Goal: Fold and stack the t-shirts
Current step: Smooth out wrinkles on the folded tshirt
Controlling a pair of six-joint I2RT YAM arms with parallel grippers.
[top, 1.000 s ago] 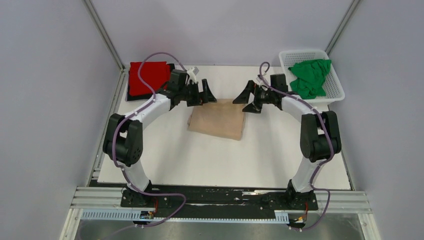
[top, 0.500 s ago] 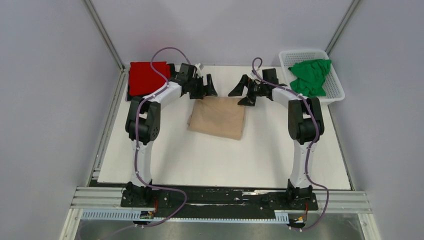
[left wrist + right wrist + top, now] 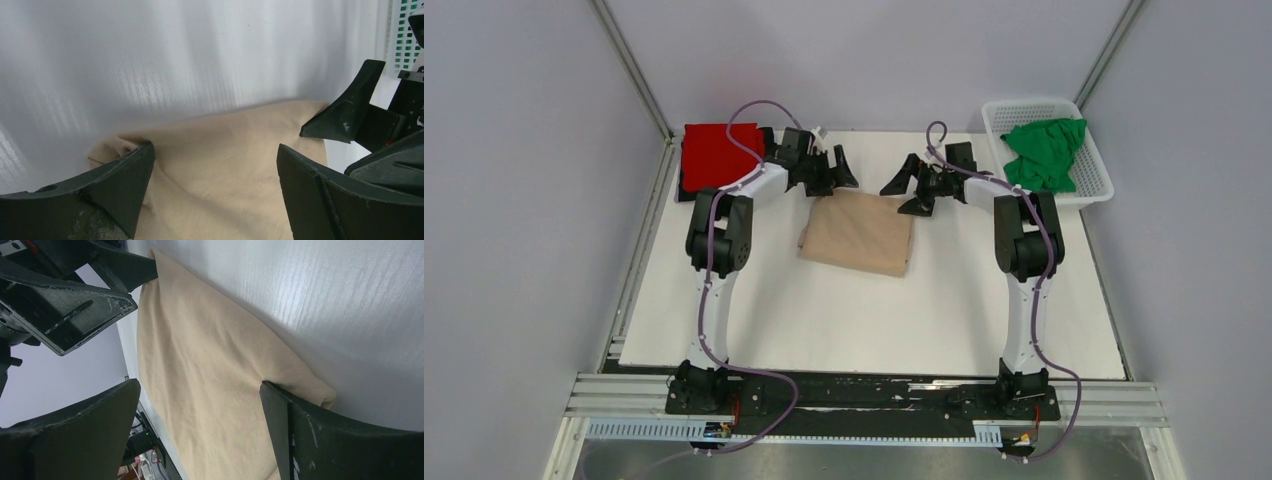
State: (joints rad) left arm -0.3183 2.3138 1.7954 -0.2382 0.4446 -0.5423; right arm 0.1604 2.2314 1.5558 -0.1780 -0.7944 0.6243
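Observation:
A folded beige-tan t-shirt [image 3: 856, 234] lies flat in the middle of the table. My left gripper [image 3: 836, 170] hangs open over its far left corner, and my right gripper [image 3: 908, 187] hangs open over its far right corner. The left wrist view shows the beige cloth [image 3: 220, 175] under the wide-apart left gripper [image 3: 215, 149], with nothing between the fingers. Beige cloth [image 3: 200, 340] also lies beneath the empty right gripper [image 3: 200, 386] in the right wrist view. A folded red t-shirt [image 3: 719, 155] rests at the far left on a dark layer [image 3: 686, 195]. A crumpled green t-shirt [image 3: 1044, 152] sits in the basket.
The white lattice basket [image 3: 1096, 190] stands at the far right corner of the table [image 3: 874, 320]. Grey walls close in the table at the back and on both sides. The two grippers face each other a short way apart.
Both arms have stretched out and their grippers have moved toward the far edge of the beige t-shirt. Both grippers stayed open. The shirt has not moved.

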